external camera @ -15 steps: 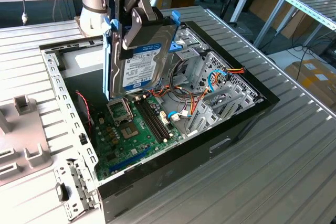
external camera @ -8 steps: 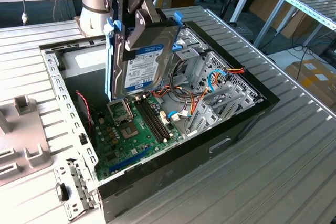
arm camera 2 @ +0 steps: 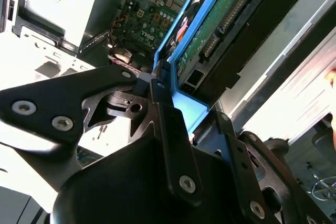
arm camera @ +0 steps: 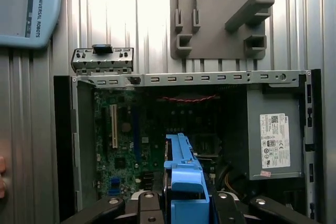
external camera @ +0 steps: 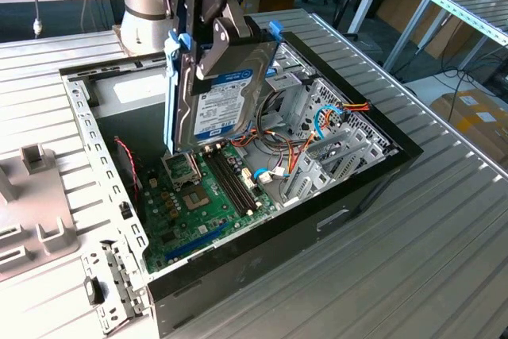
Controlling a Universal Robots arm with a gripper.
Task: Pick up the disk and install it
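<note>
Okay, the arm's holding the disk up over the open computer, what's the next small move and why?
Probably carry the disk sideways toward the metal drive cage on the exterior view's right. The gripper is shut on it, and it hangs on edge above the circuit board, beside the cage rather than over it.

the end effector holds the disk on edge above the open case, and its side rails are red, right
No, the side rails are blue, as the exterior view shows. The end effector does hold the disk on edge above the open case.
</note>
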